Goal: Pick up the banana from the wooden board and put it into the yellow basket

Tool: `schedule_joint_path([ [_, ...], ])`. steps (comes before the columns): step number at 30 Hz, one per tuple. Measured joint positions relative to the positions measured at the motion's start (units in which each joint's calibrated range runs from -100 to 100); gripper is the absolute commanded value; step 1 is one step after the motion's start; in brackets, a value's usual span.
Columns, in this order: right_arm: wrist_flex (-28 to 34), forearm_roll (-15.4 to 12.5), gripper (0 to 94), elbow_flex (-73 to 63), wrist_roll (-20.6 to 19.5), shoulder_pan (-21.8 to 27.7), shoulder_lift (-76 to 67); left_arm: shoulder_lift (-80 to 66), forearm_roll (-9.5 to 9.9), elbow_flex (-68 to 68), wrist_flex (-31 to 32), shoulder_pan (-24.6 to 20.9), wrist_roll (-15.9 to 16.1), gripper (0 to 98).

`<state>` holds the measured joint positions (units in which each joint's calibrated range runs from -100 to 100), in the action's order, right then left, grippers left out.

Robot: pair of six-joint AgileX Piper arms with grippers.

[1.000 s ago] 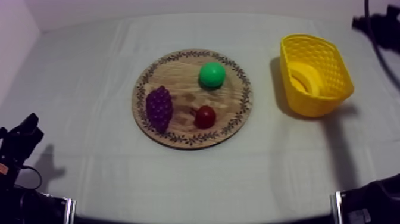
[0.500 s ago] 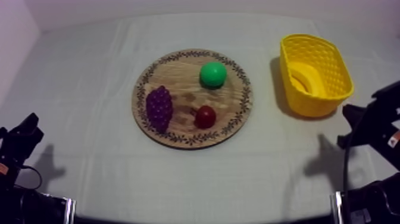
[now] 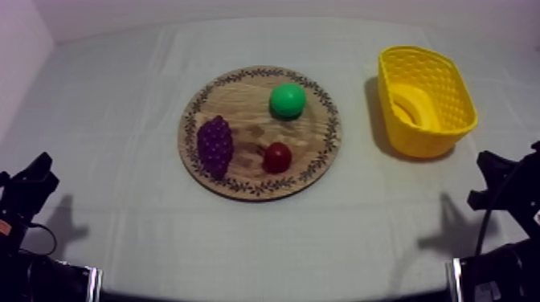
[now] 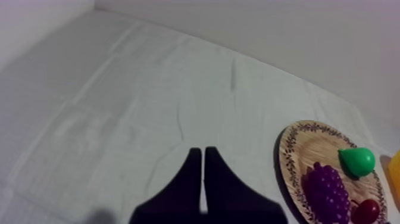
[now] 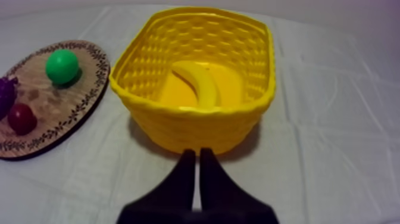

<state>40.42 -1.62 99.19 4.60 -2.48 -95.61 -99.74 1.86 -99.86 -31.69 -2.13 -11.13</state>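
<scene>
One banana [image 5: 199,83] lying inside the yellow basket [image 3: 422,143], basket at three o'clock from the wooden board [image 3: 241,100], left jaws and right jaws each closed on nothing.

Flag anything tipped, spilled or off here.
Nothing stands out. The banana lies inside the upright yellow basket; pear, grapes and small red fruit sit on the wooden board. Left hand and right hand are shut on nothing.
</scene>
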Motion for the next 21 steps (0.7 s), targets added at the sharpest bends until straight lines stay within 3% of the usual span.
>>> schedule_joint_path([
  [6,-2.3,0.1,0.6,0.3,0.4,0.1,-0.1,0.0,0.00,0.0,0.0,0.0,0.0,0.1],
  [14,-2.5,0.1,0.6,0.3,7.1,0.1,-0.1,0.0,0.00,0.0,0.0,0.0,0.0,0.1],
  [21,-2.4,0.2,0.6,0.3,7.5,0.1,-0.1,0.0,0.00,0.0,0.0,0.0,0.0,0.1],
])
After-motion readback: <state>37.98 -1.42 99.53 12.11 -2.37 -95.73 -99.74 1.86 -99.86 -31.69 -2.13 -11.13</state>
